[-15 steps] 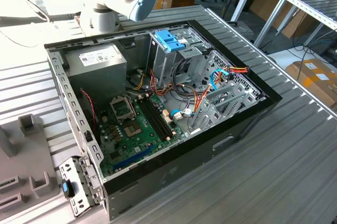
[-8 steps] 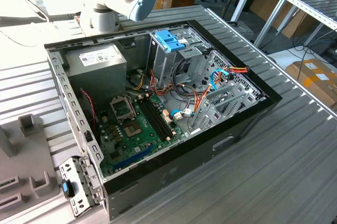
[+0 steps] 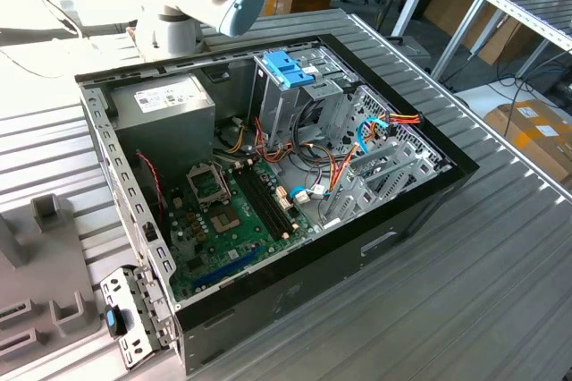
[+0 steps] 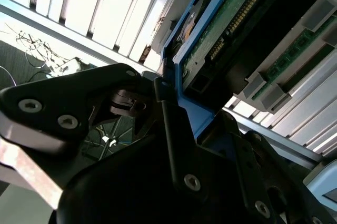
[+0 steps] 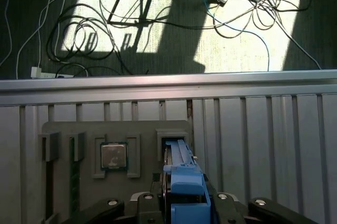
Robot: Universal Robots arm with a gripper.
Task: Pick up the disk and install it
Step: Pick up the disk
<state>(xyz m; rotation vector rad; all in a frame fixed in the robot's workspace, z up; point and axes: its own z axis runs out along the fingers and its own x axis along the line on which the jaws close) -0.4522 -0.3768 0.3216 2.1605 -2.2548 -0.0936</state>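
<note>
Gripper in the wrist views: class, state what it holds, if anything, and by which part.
The gripper holds the disk, clamped from both sides on the light-blue carrier rail at one end.

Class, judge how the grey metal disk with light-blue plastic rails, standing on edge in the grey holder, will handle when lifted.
The blue-railed disk is probably stiff: its rails run straight. Its exposed green circuit board looks fragile, so bumps may harm it. Smooth plastic might slip in the gripper.
</note>
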